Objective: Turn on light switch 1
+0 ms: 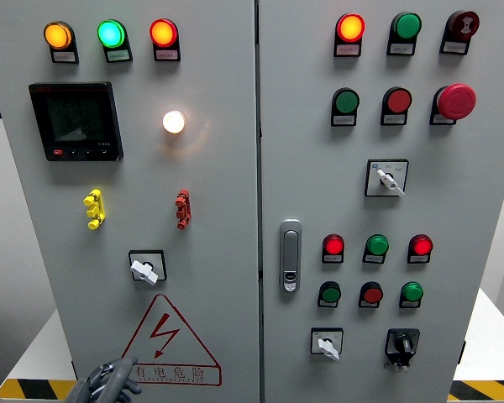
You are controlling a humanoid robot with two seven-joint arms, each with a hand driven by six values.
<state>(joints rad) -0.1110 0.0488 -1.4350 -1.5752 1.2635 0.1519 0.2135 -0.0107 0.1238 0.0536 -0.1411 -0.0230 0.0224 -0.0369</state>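
Left hand: grey robot hand (109, 379) at the bottom edge, lower left, fingers loosely curled together and holding nothing, fingertips against the edge of the warning triangle sticker (164, 338).
Right hand: out of view.
Switches on left door: yellow toggle switch (93, 208) and red toggle switch (182, 208) sit side by side at mid-height, well above the hand; which one is number 1 cannot be told from the panel.
Rotary selector: white-handled knob (145, 269) just above the sticker, between the hand and the toggles.
Lamp: round white bulb (174, 122) glows above the red toggle.
Indicator row: orange, green and red lights (110, 34) lit along the top of the left door.
Display: black meter screen (76, 120) left of the lamp.
Right door: door handle (291, 255) near the seam, with further buttons and an emergency stop (455, 101).
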